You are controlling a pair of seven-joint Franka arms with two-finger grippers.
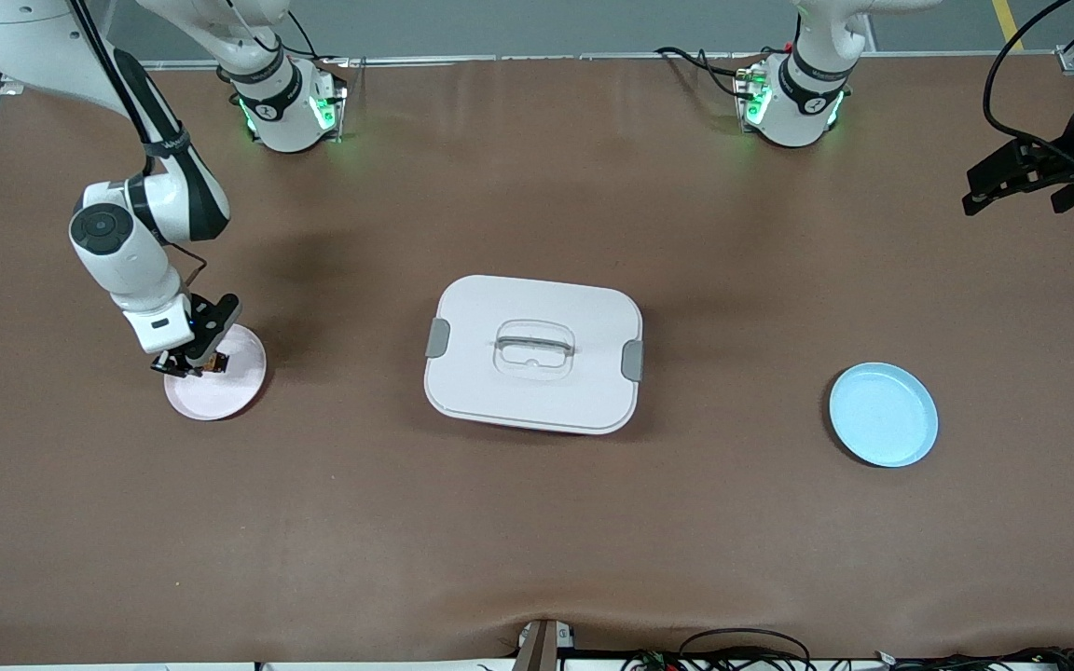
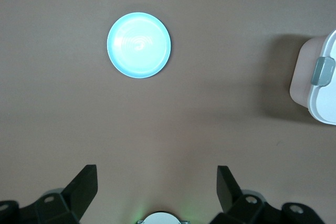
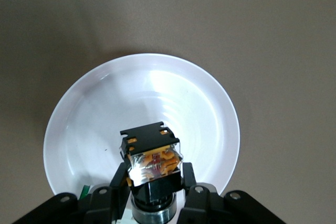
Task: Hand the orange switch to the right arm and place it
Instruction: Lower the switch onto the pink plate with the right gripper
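- Orange switch (image 3: 152,156): a small black block with orange markings, clamped in the right tool (image 1: 190,362) and held just above the pink plate (image 1: 229,391). It is not yet resting on the plate, as far as the right wrist view shows.
- Step in hand: judging by the switch being in the right arm's grip, the transfer appears complete and the placing step is under way.
- Next move, as a judgement: lower the right tool until the switch seats on the plate floor, then part the fingers and lift straight up. The switch is roughly over the plate's centre, so no correction inward is needed.
- Right tool: closed on the switch, with one finger (image 3: 119,178) on each side of its lower body. The orange-marked upper part projects clear of the grip.
- Pink plate: on the worktop (image 1: 537,540) near the edge at the right arm's end.
- Blue plate (image 1: 883,415): near the worktop edge at the left arm's end, with nothing on it.
- White lidded box (image 1: 533,354): at the middle of the worktop, between the two plates, lid on.
- Left tool (image 2: 157,190): fingers fully apart, holding nothing, raised over the worktop edge at the left arm's end. This arm waits.
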